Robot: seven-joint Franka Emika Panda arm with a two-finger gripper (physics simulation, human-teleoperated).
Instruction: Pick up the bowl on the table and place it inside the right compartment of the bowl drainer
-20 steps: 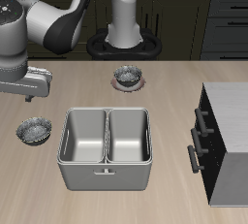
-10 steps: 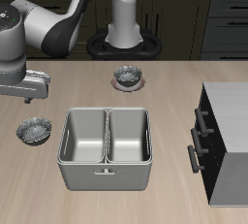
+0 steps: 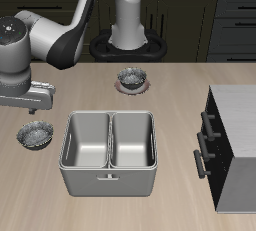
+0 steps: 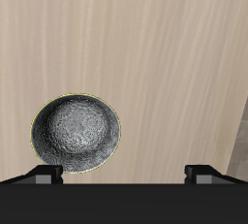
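Clearly the reach-and-grasp step is in hand: nothing is held, and the bowl (image 3: 35, 134) sits on the table (image 3: 180, 85) just beside the bowl drainer (image 3: 109, 153), off the outer wall of the well that is not the target. The gripper (image 3: 32, 103) hangs above it and a little farther back, apart from it. In the wrist view the bowl (image 4: 76, 133) is upright and empty, and the gripper (image 4: 124, 175) has its fingers spread wide. The bowl lies off toward one finger rather than midway between them.

The next move, as I judge it, calls for shifting the hand so that one finger can drop inside the rim and one outside, then descending and closing. After that comes a lift over the drainer's wall and central divider to the right compartment (image 3: 133, 140), which is empty. Farther back stands a darker bowl (image 3: 132, 77), not the one wanted, and a dark cabinet (image 3: 235, 145) stands well clear.
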